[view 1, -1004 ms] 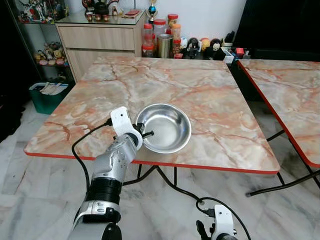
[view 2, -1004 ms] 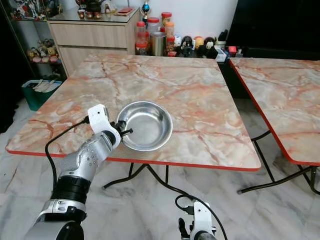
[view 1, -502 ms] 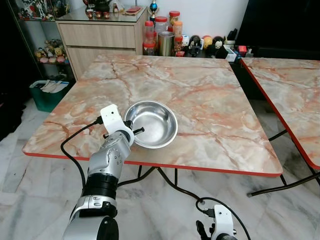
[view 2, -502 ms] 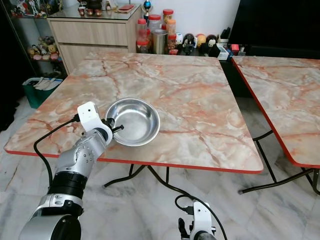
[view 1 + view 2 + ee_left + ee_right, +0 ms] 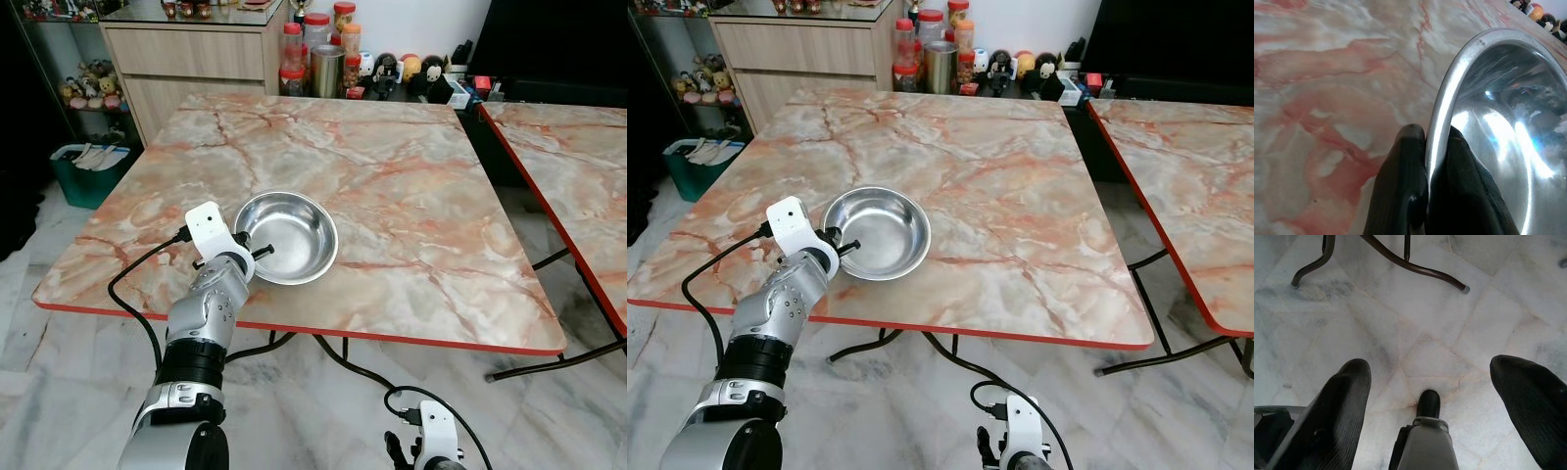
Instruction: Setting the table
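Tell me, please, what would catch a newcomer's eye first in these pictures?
The shiny steel bowl stands out, sitting near the front left of the marble-patterned table, with the left tool pinching its rim, one finger inside and one outside. Next come the jars and figurines crowded at the table's far edge. The right tool hangs open over the floor tiles.

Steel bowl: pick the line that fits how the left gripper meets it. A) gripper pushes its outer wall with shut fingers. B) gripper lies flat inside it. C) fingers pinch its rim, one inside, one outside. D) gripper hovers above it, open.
C: in the left wrist view, the left gripper clamps the steel bowl at its rim, one finger on each side.
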Available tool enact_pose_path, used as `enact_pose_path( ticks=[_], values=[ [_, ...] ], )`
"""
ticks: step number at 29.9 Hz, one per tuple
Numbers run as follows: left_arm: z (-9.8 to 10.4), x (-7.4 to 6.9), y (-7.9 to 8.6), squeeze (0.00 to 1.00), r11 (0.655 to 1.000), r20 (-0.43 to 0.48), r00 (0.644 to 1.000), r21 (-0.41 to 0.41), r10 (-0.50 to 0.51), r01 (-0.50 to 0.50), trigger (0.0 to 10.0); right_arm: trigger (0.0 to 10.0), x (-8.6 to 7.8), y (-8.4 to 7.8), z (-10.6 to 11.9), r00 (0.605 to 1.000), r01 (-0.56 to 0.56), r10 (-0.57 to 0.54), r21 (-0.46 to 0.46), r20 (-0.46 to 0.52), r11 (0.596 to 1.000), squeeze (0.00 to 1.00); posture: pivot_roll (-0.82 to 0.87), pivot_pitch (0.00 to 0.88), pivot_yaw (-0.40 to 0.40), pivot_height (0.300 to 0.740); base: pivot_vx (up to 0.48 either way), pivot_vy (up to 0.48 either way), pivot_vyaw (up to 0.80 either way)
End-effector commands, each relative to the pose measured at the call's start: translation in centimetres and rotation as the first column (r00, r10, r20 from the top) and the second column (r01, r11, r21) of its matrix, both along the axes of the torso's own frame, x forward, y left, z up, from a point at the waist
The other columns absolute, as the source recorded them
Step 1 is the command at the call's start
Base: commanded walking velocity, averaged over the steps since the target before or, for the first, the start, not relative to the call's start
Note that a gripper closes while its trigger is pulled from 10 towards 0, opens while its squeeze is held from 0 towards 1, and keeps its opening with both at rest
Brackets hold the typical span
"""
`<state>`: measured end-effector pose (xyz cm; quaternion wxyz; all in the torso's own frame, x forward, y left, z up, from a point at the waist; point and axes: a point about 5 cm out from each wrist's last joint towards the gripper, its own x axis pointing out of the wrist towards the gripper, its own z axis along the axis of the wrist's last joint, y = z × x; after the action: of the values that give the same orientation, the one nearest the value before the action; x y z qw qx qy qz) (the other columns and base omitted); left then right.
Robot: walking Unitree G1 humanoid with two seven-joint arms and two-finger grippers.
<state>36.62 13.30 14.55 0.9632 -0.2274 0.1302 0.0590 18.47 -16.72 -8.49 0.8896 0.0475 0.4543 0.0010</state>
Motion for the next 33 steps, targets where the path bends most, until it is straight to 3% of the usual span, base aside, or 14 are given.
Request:
enact_pose_path(
  ticks=[1, 33],
  values=[
    [1.16, 0.22, 0.2, 0.0, 1.0, 0.049, 0.999, 0.004, 0.017, -0.017, 10.0, 10.0, 0.07, -0.09, 0.04, 1.0, -0.005, 0.005, -0.001, -0.001, 1.0, 0.0, 0.11, 0.0, -0.033, 0.74, 0.0, 0.0, 0.0],
    [1.48, 0.17, 0.44, 0.0, 0.999, 0.075, 0.997, -0.008, 0.036, -0.035, 10.0, 10.0, 0.05, -0.13, 0.03, 1.0, -0.011, 0.011, -0.002, -0.003, 1.0, 0.0, 0.11, 0.0, -0.036, 0.74, 0.233, 0.0, 0.0]
  ],
)
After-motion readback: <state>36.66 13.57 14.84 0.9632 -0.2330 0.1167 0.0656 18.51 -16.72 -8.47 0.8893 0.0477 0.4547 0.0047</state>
